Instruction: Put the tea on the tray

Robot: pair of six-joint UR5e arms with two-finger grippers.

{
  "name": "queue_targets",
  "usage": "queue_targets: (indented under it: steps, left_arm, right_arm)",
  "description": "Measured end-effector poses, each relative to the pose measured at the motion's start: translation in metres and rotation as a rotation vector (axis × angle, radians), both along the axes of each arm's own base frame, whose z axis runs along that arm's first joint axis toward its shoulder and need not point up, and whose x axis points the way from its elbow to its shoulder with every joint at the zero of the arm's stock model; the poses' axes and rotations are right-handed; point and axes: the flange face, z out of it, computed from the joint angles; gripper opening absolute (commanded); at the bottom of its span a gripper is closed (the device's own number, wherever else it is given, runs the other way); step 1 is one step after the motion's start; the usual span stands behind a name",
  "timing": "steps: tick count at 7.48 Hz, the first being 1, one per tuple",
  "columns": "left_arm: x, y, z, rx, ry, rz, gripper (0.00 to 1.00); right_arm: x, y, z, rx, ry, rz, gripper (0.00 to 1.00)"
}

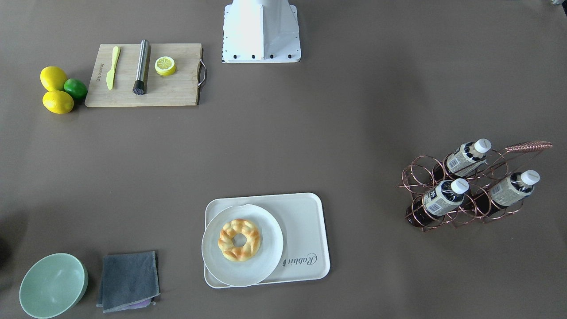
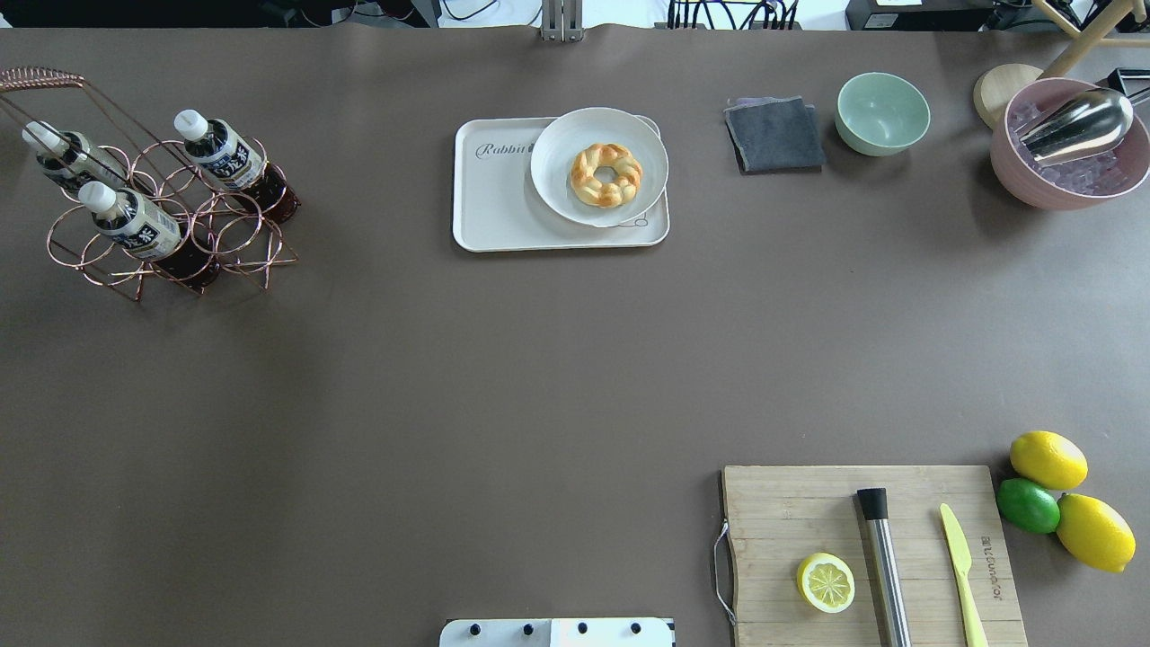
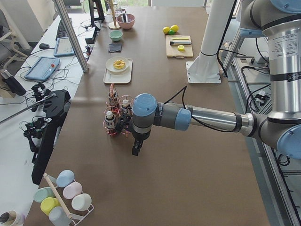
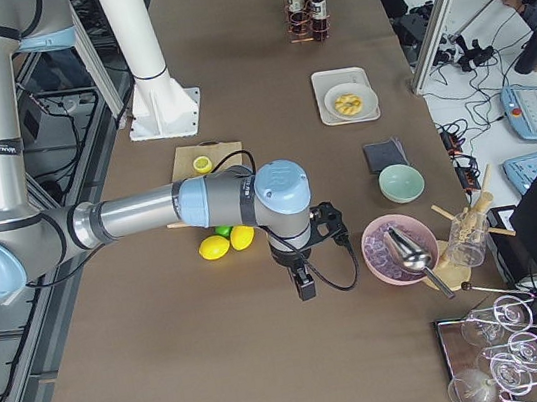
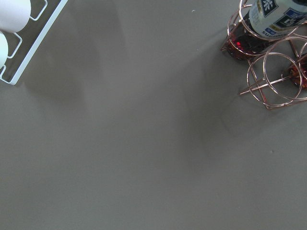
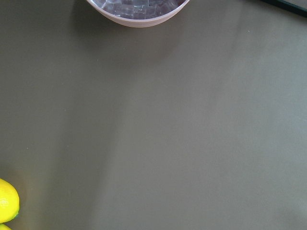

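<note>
The brown table [image 2: 449, 377] fills every view. The left arm [image 3: 207, 117] reaches out over the table's left end, and the right arm [image 4: 139, 212] over its right end. Both show only in the side views. The left gripper [image 3: 136, 149] points down over bare table, near the copper wire rack [image 1: 527, 146]. I cannot tell if its fingers are apart or together. The right gripper [image 4: 304, 285] hangs over bare table between the lemons [image 2: 1048, 459] and the pink bowl [image 2: 1020, 184]. Its state I cannot tell either.

A wooden board [image 2: 791, 503] lies near the robot, on its right. The tray [image 2: 490, 211] lies at the far edge, about in the middle. A white plate [image 2: 557, 180] with a bread ring [image 2: 606, 173] covers the tray's right part. The part with the script is bare.

Three tea bottles [image 1: 443, 198] stand in the rack with their caps up. They are on the robot's left, well apart from the tray. No gripper touches them.
</note>
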Motion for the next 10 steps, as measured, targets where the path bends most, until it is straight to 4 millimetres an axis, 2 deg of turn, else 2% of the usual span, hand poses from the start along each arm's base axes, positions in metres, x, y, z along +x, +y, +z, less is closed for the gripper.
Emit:
queue_targets:
  steps: [2, 10]
  left_arm:
    - [-0.0006, 0.0006, -0.0007, 0.002, 0.000, -0.002, 0.98]
    - [-0.0008, 0.0023, -0.0043, 0.011, 0.001, -0.001, 0.97]
  right_arm:
    - [-0.0094, -0.0028, -0.0016, 0.003, 0.000, -0.021, 1.00]
    - [-0.0145, -0.0051, -0.0052, 0.019, 0.001, -0.033, 1.00]
